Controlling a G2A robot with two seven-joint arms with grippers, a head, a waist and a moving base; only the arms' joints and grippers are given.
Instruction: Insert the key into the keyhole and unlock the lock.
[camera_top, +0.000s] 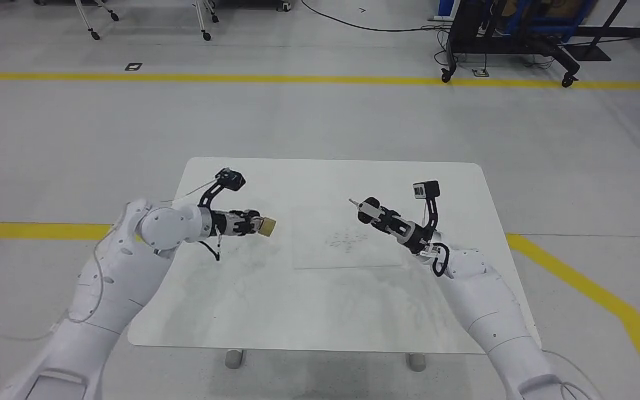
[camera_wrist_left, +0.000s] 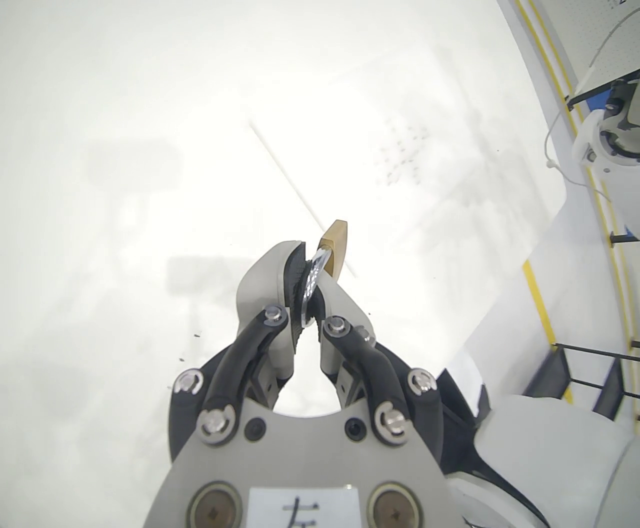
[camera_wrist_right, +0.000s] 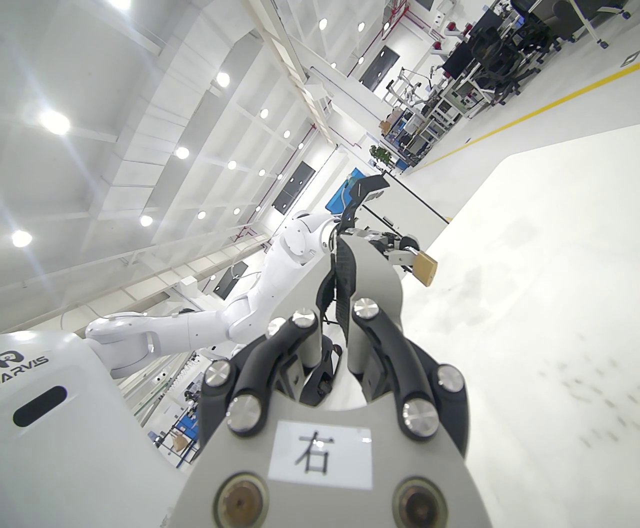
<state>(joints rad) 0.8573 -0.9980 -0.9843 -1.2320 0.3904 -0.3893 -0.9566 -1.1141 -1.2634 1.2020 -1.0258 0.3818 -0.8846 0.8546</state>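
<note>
The left gripper (camera_top: 255, 225) is clenched on the silver shackle (camera_wrist_left: 314, 272) of the brass padlock (camera_top: 266, 228). The padlock's body sticks out past the fingertips, toward the right arm. The padlock is held above the white table (camera_top: 330, 320), not touching it. It hangs over the left half, well inside the left edge and near the middle between the far edge and the near edge.

To the right of the padlock there is a free gap of bare table, and under this gap lies a patch of small dark scuff marks (camera_top: 345, 240). Across the gap is the key (camera_top: 352, 201). Its thin tip stands out of the right gripper (camera_top: 362, 206), well apart from the padlock and a little farther from the robot than it. The tip points toward the padlock's side and slightly away from the robot. The right gripper's fingers (camera_wrist_right: 372, 272) are pressed together on the key and held above the table. From there a wide strip of table stays open up to the right edge and to the rounded far right corner.
</note>
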